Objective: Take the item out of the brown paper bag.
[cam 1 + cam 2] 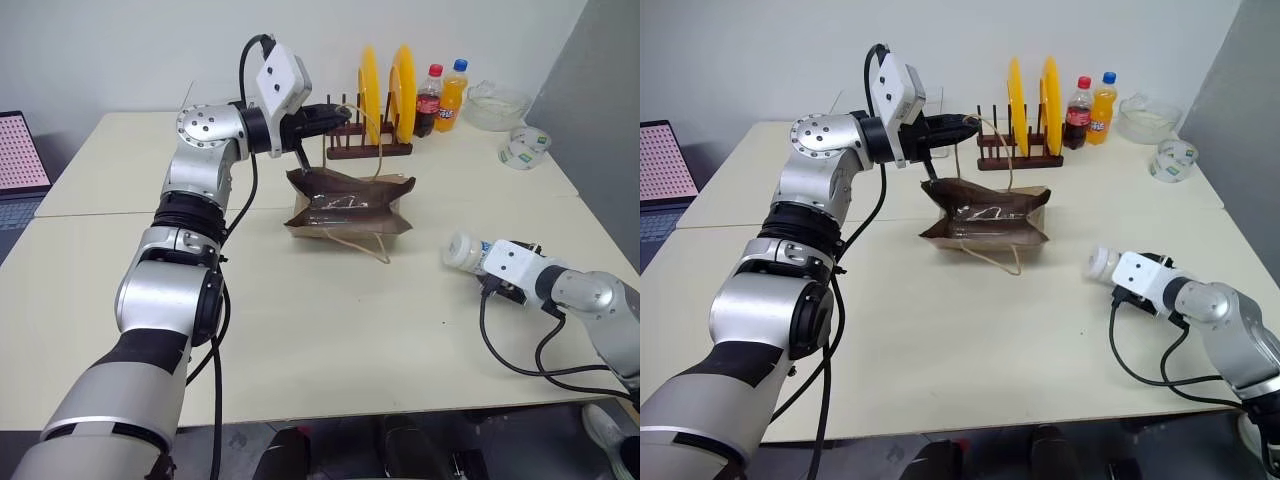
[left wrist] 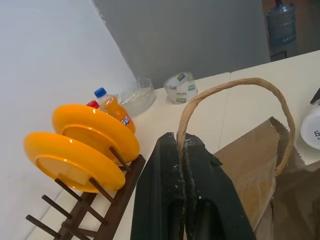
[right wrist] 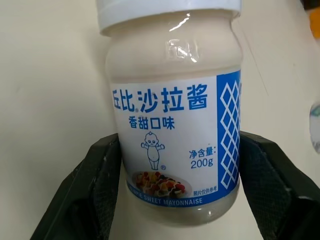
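Right of the paper bag (image 1: 350,205), well apart from it, the bottle (image 1: 463,250) lies on its side on the table (image 1: 330,330), out of the bag, its white cap pointing toward the bag. The right gripper (image 3: 172,200) has a finger against each side of the bottle. Above the bag, the left gripper (image 2: 183,150) is clamped together on one cord handle (image 2: 235,92), holding it up.
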Action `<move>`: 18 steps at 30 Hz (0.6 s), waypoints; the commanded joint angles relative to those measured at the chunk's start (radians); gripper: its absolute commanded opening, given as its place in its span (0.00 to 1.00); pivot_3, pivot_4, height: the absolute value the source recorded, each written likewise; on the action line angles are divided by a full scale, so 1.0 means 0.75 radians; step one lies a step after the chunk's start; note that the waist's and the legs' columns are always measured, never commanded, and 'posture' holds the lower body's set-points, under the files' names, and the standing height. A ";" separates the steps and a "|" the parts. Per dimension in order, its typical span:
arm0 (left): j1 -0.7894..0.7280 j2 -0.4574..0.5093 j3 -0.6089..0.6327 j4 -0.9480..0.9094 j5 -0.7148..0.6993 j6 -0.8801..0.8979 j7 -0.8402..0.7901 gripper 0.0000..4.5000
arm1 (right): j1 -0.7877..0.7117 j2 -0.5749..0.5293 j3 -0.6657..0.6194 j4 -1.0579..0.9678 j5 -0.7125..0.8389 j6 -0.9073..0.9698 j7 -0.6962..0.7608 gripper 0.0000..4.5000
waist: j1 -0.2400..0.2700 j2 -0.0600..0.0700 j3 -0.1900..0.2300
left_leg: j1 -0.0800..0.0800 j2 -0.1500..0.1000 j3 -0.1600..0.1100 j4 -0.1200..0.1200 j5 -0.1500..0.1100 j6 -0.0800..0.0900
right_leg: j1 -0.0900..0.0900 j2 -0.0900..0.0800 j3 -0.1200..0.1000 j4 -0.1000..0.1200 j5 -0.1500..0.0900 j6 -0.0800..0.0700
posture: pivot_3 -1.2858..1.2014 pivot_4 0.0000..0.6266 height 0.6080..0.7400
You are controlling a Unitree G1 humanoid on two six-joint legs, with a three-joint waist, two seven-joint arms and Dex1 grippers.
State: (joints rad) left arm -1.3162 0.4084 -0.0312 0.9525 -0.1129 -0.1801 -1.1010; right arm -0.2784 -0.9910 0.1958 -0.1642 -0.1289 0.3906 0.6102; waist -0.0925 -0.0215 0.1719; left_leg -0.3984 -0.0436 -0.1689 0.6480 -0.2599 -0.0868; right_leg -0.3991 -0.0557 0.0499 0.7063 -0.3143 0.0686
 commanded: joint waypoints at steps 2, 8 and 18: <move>-0.030 0.012 0.026 -0.067 -0.015 0.001 0.002 0.00 | -0.020 0.004 -0.034 -0.012 -0.023 -0.043 0.065 1.00 | 0.004 0.000 0.000 | 0.000 0.000 0.000 0.000 0.000 0.000 | 0.000 0.000 0.000 0.000 0.000 0.000 | 0.52 0.24 1.00; -0.014 0.008 0.023 -0.092 -0.018 0.023 -0.002 0.00 | 0.089 0.006 -0.305 -0.227 0.136 0.085 0.128 1.00 | 0.014 0.000 0.000 | -0.001 0.000 -0.001 0.000 0.000 -0.001 | 0.000 0.000 -0.001 -0.001 0.000 0.000 | 0.52 0.24 1.00; -0.021 -0.017 0.002 -0.033 0.024 0.044 0.037 0.00 | 0.324 0.562 -0.500 -0.996 0.563 0.342 -0.121 1.00 | 0.011 -0.001 0.000 | 0.001 0.001 -0.003 0.000 -0.002 0.003 | 0.003 0.000 -0.004 0.001 0.000 0.000 | 0.52 0.24 1.00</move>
State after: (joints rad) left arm -1.3083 0.3893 -0.0337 0.9275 -0.0970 -0.1510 -1.0854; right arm -0.0258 -0.5804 -0.2062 -0.8580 0.2963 0.6500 0.5803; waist -0.0843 -0.0221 0.1720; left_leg -0.3974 -0.0430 -0.1712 0.6489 -0.2613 -0.0843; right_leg -0.3961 -0.0554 0.0471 0.7074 -0.3142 0.0685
